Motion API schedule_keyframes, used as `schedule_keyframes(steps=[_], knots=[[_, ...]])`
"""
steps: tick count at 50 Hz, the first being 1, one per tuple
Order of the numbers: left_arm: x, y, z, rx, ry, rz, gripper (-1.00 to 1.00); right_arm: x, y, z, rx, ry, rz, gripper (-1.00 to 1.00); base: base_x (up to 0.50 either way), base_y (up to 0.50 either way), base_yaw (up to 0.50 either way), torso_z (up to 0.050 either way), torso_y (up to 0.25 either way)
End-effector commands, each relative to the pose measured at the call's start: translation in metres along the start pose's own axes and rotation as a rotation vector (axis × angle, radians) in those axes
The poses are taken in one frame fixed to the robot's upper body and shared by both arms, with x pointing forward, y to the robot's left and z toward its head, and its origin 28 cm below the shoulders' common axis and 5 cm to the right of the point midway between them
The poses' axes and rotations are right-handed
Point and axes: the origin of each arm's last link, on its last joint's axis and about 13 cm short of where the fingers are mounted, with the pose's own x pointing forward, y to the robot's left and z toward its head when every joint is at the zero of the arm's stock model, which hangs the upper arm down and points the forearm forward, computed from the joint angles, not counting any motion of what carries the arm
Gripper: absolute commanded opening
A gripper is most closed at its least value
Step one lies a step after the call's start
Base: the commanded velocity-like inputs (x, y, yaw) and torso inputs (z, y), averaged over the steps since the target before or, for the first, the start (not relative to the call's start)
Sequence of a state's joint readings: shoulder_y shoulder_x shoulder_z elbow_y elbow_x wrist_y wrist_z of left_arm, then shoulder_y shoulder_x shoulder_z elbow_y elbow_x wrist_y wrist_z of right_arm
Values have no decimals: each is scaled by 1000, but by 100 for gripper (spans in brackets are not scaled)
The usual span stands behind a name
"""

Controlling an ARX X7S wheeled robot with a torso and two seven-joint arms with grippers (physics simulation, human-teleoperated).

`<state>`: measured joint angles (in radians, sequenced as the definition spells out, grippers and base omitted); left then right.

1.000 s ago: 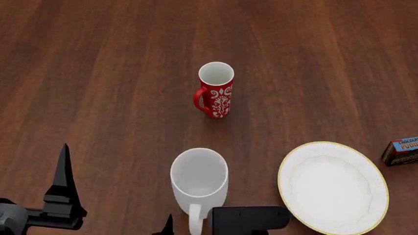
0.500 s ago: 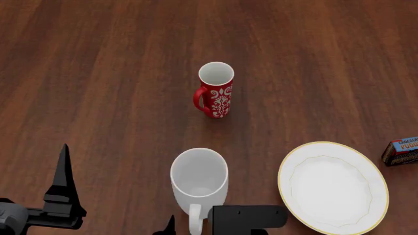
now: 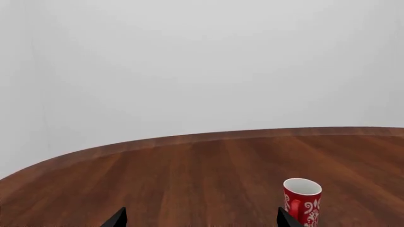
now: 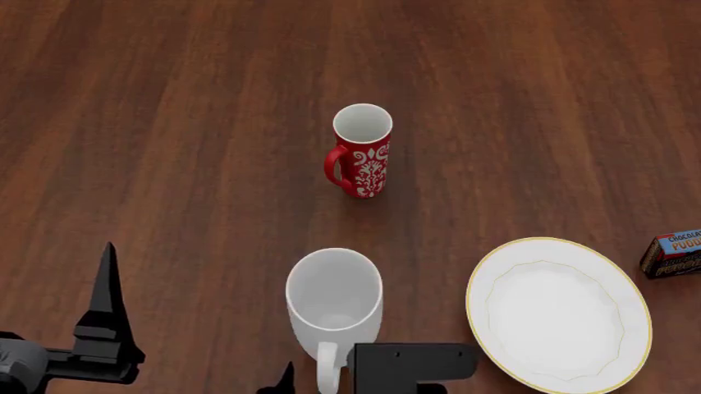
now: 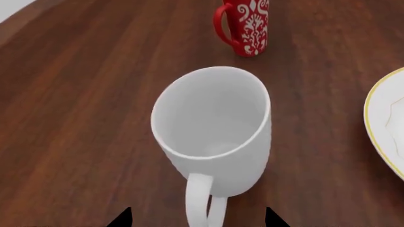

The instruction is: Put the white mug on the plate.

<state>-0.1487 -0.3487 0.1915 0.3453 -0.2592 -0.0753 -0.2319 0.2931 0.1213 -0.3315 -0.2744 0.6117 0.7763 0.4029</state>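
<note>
Dark wood table (image 4: 176, 123) filling the head view, grain running away from the robot. Upright on it: white mug (image 4: 334, 305), handle turned toward the robot, directly ahead of the right gripper (image 4: 328, 386), whose black body and one fingertip show at the near edge. Handle lying between that tip and the black body; contact cannot be told. Plate (image 4: 559, 312) flat on the table, off to the outer side of the right gripper, near the mug but apart from it. Red mug (image 4: 360, 152) upright, well beyond the white mug. Small box (image 4: 671, 253) just past the plate, partly cut by the frame edge. Left gripper (image 4: 104, 328) out at the left, well apart from everything, one tall black finger showing; spread not readable here.

Left wrist view: table (image 3: 189, 179) curving off against a plain pale wall (image 3: 202, 61). Two black fingertips (image 3: 117, 218) spread wide, nothing between them. Red mug (image 3: 302, 201) ahead, just beyond one tip.

Right wrist view: white mug (image 5: 213, 127) straight ahead of the gripper (image 5: 196, 221), mouth open toward the camera, empty. Two fingertips (image 5: 121, 218) standing wide apart, either side of the handle, gripping nothing. Red mug (image 5: 245, 26) farther ahead. Plate (image 5: 385, 127) rim off to one side, clear of the mug.
</note>
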Motion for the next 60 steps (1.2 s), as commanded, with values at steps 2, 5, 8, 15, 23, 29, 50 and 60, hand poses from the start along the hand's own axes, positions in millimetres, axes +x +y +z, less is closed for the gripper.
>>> schedule_keyframes(steps=[2,5,8,15,23,29,50,60], knots=[[-1,1,-1,0,1,3,100,3,-1,-1,-1,9,-4,100,0,0,0,0,0],[0,1,-1,1,1,4,100,5,-2,-3,-1,11,-8,100,0,0,0,0,0],[0,1,-2,0,2,4,100,5,-2,-3,-1,13,-12,100,0,0,0,0,0],[0,1,-1,-1,4,3,100,8,-4,-4,0,18,-21,100,0,0,0,0,0],[1,1,-2,1,6,6,100,11,-5,-6,2,26,-21,100,0,0,0,0,0],[1,0,-3,2,8,5,100,13,-5,-7,0,30,-21,100,0,0,0,0,0],[1,2,-3,1,9,8,100,21,-6,-8,-3,41,-29,100,0,0,0,0,0],[1,2,-4,0,9,7,100,25,-7,-9,-5,48,-30,100,0,0,0,0,0]])
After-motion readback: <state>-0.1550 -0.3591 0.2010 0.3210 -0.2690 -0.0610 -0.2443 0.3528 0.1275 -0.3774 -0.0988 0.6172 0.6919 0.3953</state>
